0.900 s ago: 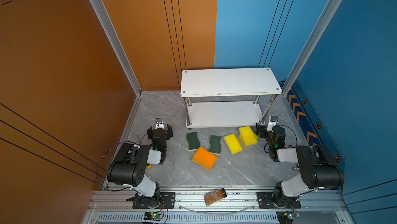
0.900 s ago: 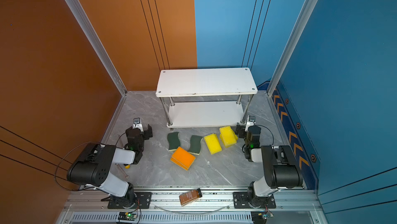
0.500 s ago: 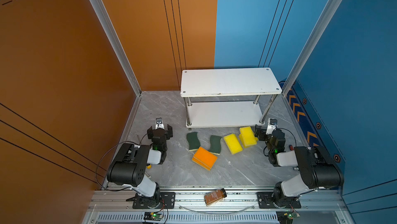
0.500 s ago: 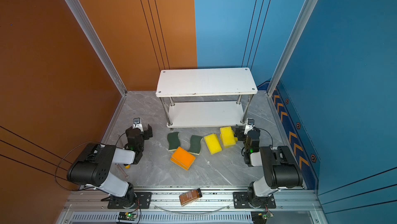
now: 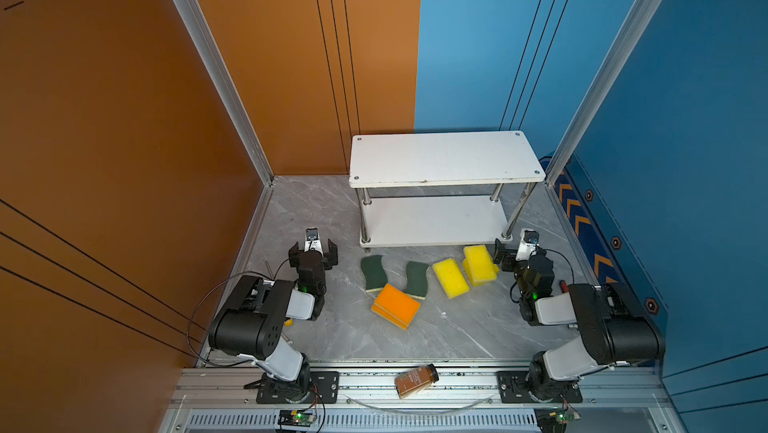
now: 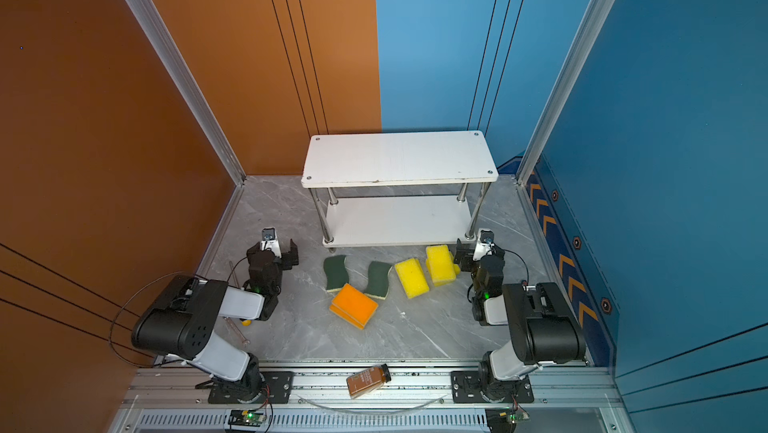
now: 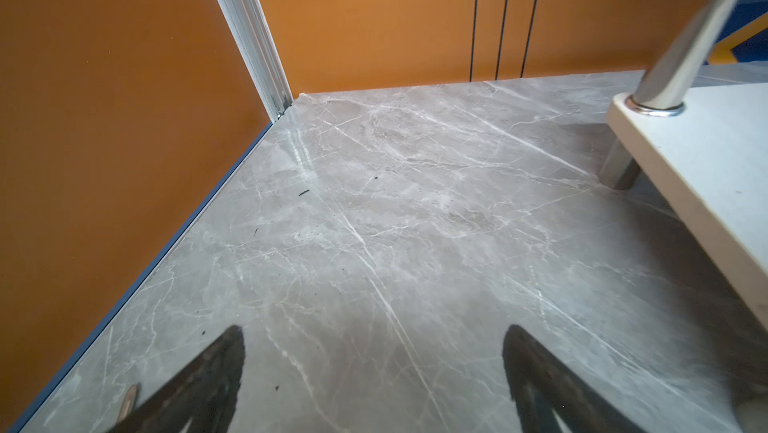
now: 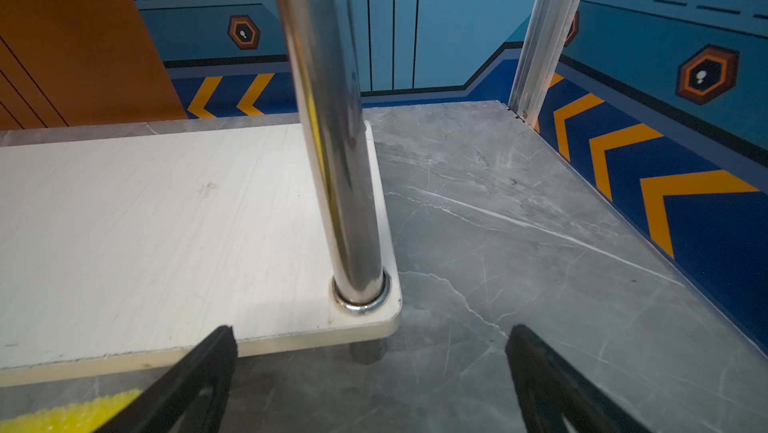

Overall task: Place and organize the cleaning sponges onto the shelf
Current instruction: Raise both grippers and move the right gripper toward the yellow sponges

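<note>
Yellow, orange and green foam lies unshelved on the marble tabletop point(image 5: 457, 335).
Both top views: the cleaning sponges point(image 5: 450, 278) sit in a row before the shelf point(image 5: 444, 156), flanked by left gripper point(image 5: 313, 249) and right gripper point(image 5: 517, 253), both spread, empty. Left wrist: bare marble between the jaws. Right wrist: a yellow sponge point(image 8: 75, 414) just beside the spread jaws, probably its first pick.

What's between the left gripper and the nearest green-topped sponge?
Nothing: in both top views only bare marble tabletop separates the open left gripper from the green-topped sponge.
</note>
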`<action>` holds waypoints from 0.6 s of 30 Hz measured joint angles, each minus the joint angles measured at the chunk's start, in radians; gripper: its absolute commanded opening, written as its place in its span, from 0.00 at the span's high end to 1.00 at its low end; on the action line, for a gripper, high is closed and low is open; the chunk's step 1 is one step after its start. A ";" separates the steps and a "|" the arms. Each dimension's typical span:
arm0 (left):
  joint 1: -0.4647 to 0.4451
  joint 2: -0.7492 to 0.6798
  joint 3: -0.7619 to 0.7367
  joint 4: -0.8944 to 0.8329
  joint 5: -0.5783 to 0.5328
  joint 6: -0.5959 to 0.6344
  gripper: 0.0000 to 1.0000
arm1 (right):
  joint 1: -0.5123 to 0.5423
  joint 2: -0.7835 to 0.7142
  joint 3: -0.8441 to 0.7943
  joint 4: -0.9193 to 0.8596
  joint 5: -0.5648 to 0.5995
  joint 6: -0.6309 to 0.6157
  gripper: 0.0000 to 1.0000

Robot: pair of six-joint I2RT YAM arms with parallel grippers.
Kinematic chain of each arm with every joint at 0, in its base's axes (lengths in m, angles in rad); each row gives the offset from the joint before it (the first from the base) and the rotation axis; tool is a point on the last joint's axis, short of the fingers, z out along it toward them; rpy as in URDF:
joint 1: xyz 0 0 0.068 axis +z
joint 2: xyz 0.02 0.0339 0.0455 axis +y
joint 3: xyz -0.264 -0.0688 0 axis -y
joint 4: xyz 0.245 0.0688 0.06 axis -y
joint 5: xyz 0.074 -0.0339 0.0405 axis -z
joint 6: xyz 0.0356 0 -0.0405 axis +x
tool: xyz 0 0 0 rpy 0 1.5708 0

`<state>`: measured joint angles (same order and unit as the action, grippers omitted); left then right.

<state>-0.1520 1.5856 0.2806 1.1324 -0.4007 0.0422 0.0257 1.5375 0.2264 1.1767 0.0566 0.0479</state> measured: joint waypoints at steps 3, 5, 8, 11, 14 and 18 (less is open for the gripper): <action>-0.007 0.002 -0.030 0.046 -0.013 0.011 0.02 | 0.000 0.011 -0.018 0.039 0.000 0.000 0.00; -0.007 0.003 -0.040 0.077 -0.020 0.018 0.02 | 0.000 0.024 -0.035 0.074 0.001 0.000 0.00; -0.010 0.006 -0.047 0.114 -0.025 0.022 0.02 | 0.000 0.036 -0.055 0.112 0.001 0.001 0.00; -0.013 0.008 -0.053 0.139 -0.026 0.023 0.02 | 0.000 0.035 -0.064 0.132 0.001 0.001 0.00; -0.013 0.008 -0.072 0.182 -0.026 0.028 0.02 | 0.000 0.001 -0.069 0.129 0.001 0.001 0.00; -0.021 -0.007 -0.117 0.211 -0.041 0.035 0.02 | 0.000 -0.124 -0.069 0.060 0.002 0.001 0.00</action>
<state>-0.1730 1.5784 0.1635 1.3437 -0.4416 0.0769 0.0254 1.4136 0.1577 1.2362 0.0582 0.0490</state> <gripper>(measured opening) 0.978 0.999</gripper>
